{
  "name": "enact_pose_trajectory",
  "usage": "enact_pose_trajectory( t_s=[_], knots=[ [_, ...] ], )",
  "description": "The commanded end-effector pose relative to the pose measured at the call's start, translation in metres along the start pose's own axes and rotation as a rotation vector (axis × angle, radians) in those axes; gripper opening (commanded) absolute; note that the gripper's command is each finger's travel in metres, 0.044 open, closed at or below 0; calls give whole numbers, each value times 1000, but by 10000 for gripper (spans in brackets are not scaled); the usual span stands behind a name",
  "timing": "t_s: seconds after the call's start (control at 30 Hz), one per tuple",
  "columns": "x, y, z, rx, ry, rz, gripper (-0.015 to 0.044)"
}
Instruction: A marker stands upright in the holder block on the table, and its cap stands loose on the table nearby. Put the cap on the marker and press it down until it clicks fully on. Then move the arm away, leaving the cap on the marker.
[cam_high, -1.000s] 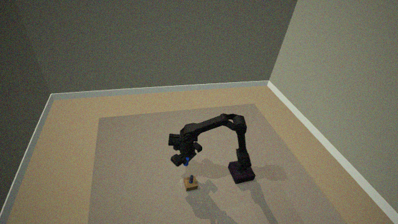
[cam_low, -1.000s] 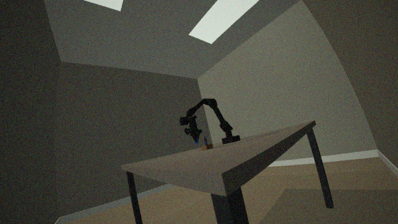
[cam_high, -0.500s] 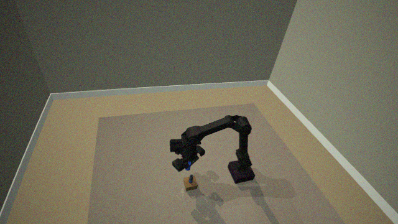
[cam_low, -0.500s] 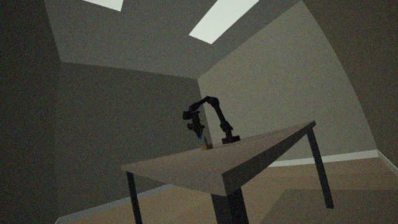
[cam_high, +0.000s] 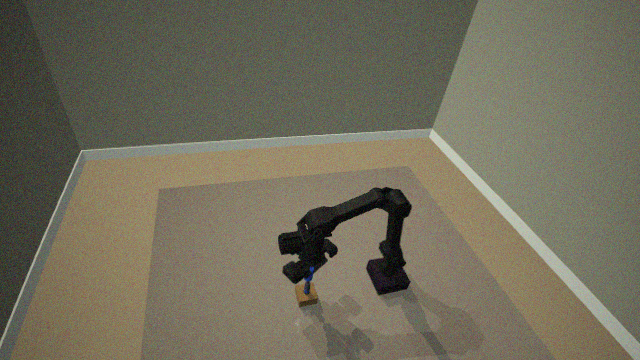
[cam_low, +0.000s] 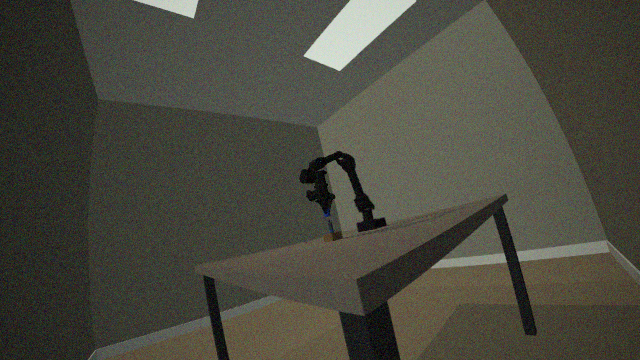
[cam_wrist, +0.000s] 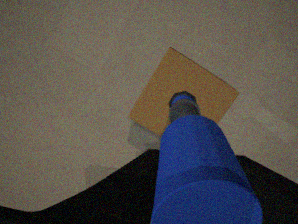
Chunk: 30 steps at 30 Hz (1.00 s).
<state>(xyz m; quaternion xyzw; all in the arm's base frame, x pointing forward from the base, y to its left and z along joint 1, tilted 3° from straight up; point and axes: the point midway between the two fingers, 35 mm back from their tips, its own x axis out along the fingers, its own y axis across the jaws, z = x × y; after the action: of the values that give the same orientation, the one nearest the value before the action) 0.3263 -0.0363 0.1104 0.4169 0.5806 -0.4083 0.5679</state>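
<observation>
The orange-brown holder block (cam_high: 309, 301) (cam_low: 329, 238) (cam_wrist: 155, 92) sits on the table. The grey marker (cam_high: 307, 288) (cam_low: 330, 226) (cam_wrist: 184, 109) stands in it, with a blue band low on its body. My gripper (cam_high: 311, 269) (cam_low: 327, 212) (cam_wrist: 195, 163) points down over the block and is shut on the blue cap (cam_high: 308, 277) (cam_low: 327, 215) (cam_wrist: 194, 137). The cap is above the marker, roughly in line with it, and hides the marker's upper end in the wrist view. Whether the cap touches the marker or sits over its tip cannot be told.
The arm's dark base (cam_high: 388, 276) (cam_low: 371, 224) stands on the table (cam_high: 210, 240) (cam_low: 280, 265), to the right of the block in the top and exterior views. The arm arches from it over to the block. Shadows of the arm fall on the table beside the block.
</observation>
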Motion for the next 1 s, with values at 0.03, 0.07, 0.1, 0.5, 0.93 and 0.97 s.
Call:
enact_pose_trajectory(
  t_s=[0.03, 0.07, 0.1, 0.5, 0.93, 0.97],
  knots=[
    [2, 0, -3, 8, 3, 1, 0],
    [3, 0, -3, 8, 3, 1, 0],
    [4, 0, -3, 8, 3, 1, 0],
    [17, 1, -3, 8, 3, 1, 0],
    [39, 1, -2, 8, 4, 1, 0],
    [40, 1, -3, 8, 4, 1, 0]
  ],
)
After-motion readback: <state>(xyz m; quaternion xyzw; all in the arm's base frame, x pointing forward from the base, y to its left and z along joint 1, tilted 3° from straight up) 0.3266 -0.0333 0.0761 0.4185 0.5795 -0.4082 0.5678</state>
